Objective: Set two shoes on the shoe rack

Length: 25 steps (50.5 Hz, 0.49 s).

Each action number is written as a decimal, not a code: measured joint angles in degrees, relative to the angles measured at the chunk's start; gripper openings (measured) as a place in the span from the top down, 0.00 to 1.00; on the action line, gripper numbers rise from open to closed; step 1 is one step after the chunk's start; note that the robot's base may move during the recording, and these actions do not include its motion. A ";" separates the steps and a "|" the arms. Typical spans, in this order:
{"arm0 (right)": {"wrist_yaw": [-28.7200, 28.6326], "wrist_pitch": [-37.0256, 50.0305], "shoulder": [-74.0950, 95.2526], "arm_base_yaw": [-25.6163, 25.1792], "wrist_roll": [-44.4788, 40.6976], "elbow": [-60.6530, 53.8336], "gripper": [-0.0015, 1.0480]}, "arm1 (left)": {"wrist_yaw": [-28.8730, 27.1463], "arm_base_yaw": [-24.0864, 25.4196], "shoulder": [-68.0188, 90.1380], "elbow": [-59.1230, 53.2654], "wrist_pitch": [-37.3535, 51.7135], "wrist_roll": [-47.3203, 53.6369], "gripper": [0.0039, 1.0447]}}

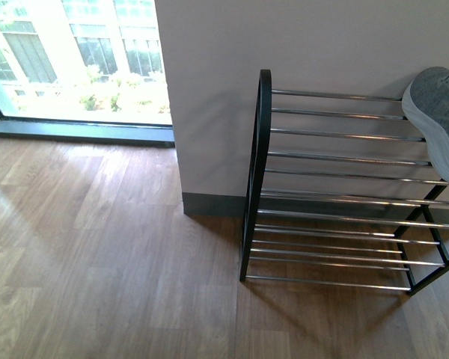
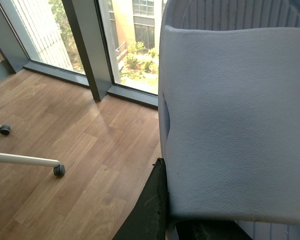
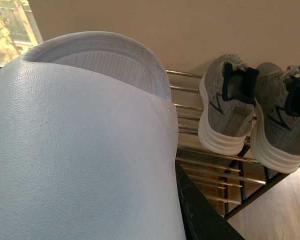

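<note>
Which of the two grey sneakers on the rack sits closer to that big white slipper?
The sneaker nearer the white slipper; the other sneaker sits beyond it, at the picture's edge.

1. The front view looks down and forward from the robot's body at a wood-plank floor point(image 1: 97, 262), a pale wall corner point(image 1: 209, 97) and the left end of a low black-framed shoe rack with thin chrome bars point(image 1: 337, 157); a grey knit sneaker with a white sole point(image 1: 441, 120) is cut off at the right edge.

2. The left wrist view sits very close behind a pale blue-white textured slide sandal point(image 2: 235, 125), which fills the right half of its frame; beyond it are the floor and tall windows point(image 2: 135, 35).

3. The right wrist view is equally close to another pale slide sandal point(image 3: 75, 150), facing the rack point(image 3: 210, 160) and two grey sneakers point(image 3: 227, 102) on it.

4. The front and right wrist views share the rack.
</note>
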 joint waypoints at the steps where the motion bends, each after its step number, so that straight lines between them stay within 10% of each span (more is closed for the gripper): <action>1: 0.02 0.00 0.02 0.00 0.00 0.00 0.98 | 0.00 0.00 0.00 0.00 0.00 0.00 0.98; 20: -0.31 0.09 0.07 -0.02 0.00 -0.02 0.98 | 0.07 -0.02 0.20 0.00 0.00 0.00 0.98; 25: -9.79 12.74 6.91 -0.57 0.15 -0.52 0.98 | 0.02 0.00 0.20 0.00 0.00 0.00 0.98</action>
